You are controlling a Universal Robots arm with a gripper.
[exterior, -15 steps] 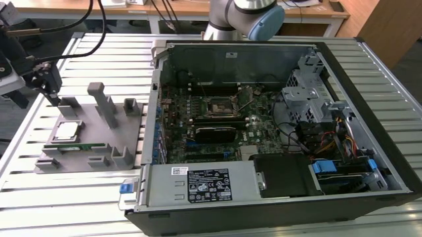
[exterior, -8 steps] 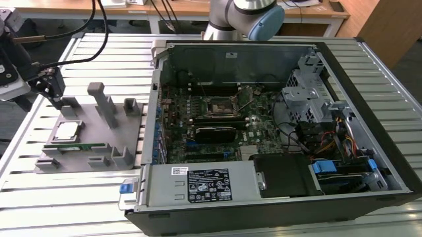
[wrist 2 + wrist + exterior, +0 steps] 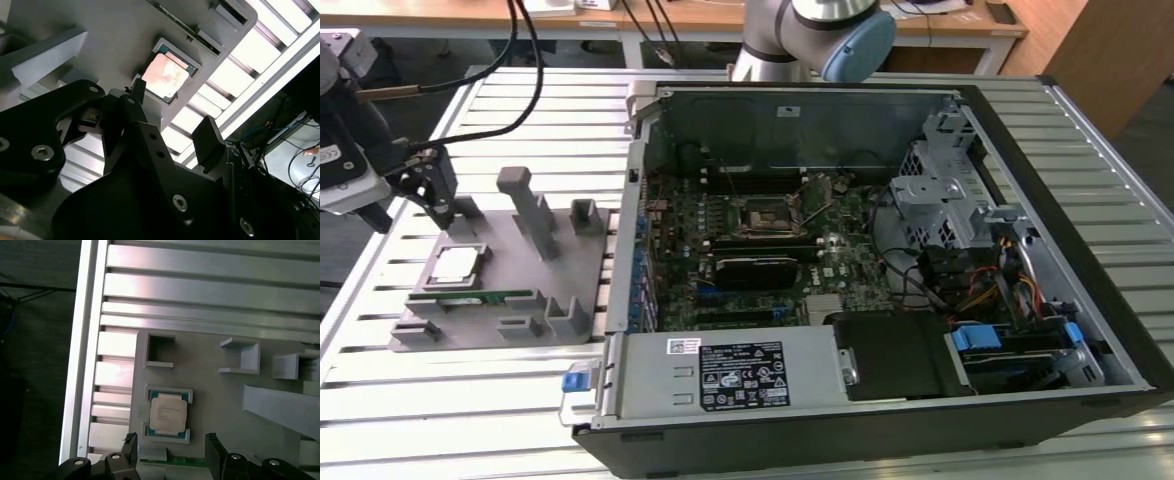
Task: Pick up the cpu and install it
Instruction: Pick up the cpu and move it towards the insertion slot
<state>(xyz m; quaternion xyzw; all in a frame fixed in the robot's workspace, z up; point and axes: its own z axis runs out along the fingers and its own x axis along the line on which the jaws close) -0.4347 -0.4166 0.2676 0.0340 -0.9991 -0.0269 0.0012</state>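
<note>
Two black fingers [image 3: 215, 452] of the arm's gripper [image 3: 172, 455] are standing wide apart, gripping nothing, with bare space between them. The small flat square cpu with the silvery metal top [image 3: 168, 412] is sitting flat in its square recess on the grey plastic fixture plate [image 3: 210, 370]. That plate is lying on the exterior view's left, right beside the open black computer case [image 3: 854, 440]. In both wrist views the cpu is lying just ahead of the finger gap, roughly centred on it and touching neither finger. The gap is looking wider than the chip. In the exterior view the gripper is hovering over the plate at the cpu's far side. Being square, the chip has no long axis. A long thin green memory stick [image 3: 470, 297] is lying just near of the cpu. The black square-framed socket [image 3: 767, 218] inside the case is not holding the chip yet.
</note>
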